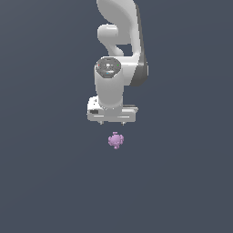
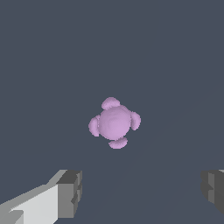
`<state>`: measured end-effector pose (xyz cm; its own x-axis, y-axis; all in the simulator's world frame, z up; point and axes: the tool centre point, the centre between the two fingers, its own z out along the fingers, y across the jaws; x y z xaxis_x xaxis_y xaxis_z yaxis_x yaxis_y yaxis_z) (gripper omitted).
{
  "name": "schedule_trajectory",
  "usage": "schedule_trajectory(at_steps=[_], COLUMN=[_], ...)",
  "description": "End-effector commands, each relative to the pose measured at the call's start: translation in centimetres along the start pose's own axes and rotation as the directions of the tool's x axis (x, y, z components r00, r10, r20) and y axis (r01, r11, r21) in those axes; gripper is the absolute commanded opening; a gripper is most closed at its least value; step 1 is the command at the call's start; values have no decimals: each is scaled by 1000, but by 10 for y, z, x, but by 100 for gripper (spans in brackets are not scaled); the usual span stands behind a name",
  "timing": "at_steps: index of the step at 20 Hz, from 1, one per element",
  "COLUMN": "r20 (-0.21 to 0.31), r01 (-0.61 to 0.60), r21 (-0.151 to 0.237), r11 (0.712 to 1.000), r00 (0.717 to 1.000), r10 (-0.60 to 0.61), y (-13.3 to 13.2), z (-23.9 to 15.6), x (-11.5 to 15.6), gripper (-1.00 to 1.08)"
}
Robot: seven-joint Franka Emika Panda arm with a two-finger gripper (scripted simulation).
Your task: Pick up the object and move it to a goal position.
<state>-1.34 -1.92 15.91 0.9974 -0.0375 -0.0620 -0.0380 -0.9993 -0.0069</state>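
The object (image 1: 115,140) is a small lilac-purple blob with knobs sticking out around it, lying on the dark grey ground. In the exterior view it sits just below the white gripper (image 1: 111,122), slightly toward that view's right. The wrist view shows the object (image 2: 114,123) from above, round with four knobs, apart from both fingers. The gripper (image 2: 142,192) is open: one grey fingertip (image 2: 70,192) and the other (image 2: 213,190) stand wide apart with nothing between them. The gripper does not touch the object.
The white arm (image 1: 119,41) rises above the gripper toward the top of the exterior view. A plain dark grey floor (image 1: 45,182) surrounds the object.
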Motion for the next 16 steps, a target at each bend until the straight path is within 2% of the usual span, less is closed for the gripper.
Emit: schedule_trajectory(at_steps=[1, 16], r20=[0, 2], r01=[0, 44], r21=[0, -7], r11=[1000, 999], r00=[1000, 999], r10=[0, -44], y=[0, 0], z=[0, -9], x=[0, 3], gripper=[100, 100])
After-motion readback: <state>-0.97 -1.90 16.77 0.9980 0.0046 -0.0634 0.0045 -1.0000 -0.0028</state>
